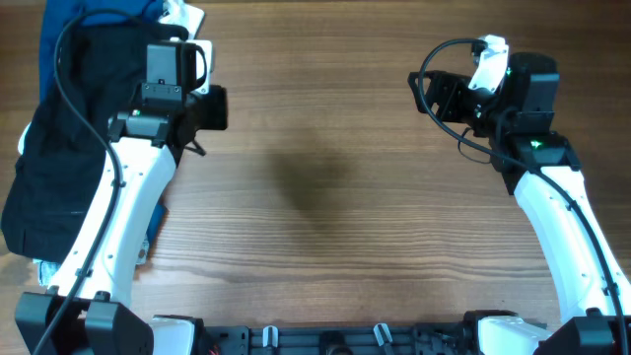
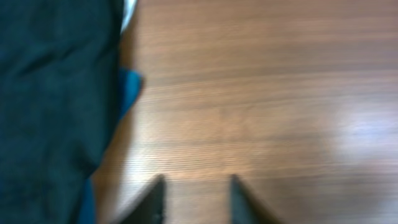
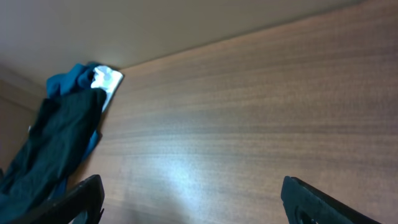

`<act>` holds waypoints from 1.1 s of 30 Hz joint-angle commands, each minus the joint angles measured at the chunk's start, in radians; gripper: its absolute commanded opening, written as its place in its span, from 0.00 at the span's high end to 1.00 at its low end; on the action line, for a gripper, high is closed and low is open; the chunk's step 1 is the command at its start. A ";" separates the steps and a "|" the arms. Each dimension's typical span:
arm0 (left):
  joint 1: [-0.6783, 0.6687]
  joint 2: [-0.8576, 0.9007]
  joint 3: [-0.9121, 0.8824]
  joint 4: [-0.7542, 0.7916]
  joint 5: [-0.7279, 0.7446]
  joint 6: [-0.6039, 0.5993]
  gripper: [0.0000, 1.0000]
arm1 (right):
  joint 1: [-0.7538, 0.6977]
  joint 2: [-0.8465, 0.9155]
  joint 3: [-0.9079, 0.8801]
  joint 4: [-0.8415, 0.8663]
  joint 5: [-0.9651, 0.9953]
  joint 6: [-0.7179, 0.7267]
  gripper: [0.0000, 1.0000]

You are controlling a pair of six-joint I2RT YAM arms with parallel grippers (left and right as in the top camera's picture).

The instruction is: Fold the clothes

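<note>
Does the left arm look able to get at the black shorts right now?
Likely yes: the black shorts lie right beside the left gripper, whose jaws stand apart and empty over the table; nothing sits between them.

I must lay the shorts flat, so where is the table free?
The middle of the table, between the left claw and the right claw, is bare wood. The left edge is crowded: the black shorts lie heaped there over a blue garment.
</note>
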 commanded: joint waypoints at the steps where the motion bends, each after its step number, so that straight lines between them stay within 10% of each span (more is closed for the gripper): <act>1: 0.053 0.012 0.000 -0.042 -0.130 0.064 0.32 | -0.003 0.001 0.020 -0.009 -0.027 0.002 0.05; 15: 0.250 0.290 -0.024 -0.101 -0.200 0.152 0.09 | -0.003 0.004 0.020 -0.020 -0.026 0.004 0.04; 27: 0.322 0.395 -0.024 0.028 -0.223 0.153 0.11 | -0.003 0.008 0.019 -0.024 -0.023 0.004 0.04; 30: 0.332 0.415 -0.024 0.033 -0.223 0.152 0.16 | -0.003 0.008 0.019 -0.021 -0.023 0.004 0.04; 33: 0.328 0.415 -0.024 0.048 -0.209 0.141 0.51 | -0.003 0.008 0.019 -0.021 -0.023 0.005 0.04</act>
